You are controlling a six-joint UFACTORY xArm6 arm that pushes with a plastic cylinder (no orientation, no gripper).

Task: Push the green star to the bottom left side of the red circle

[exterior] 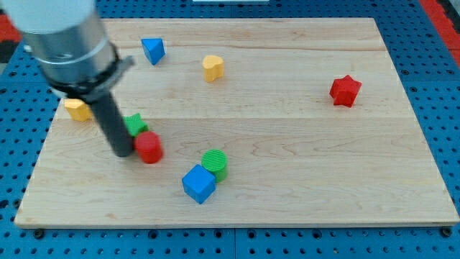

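The green star (136, 124) lies at the view's left-centre, partly hidden behind my rod. The red circle (149, 147) sits right below and to the right of it, touching or nearly touching it. My tip (122, 152) is on the board just left of the red circle and below-left of the green star, close against both.
A yellow block (76, 109) lies at the left edge, partly hidden by the arm. A blue triangle (152, 50) and a yellow heart (213, 67) are near the top. A green circle (215, 164) and a blue cube (198, 183) sit at bottom centre. A red star (345, 91) is at the right.
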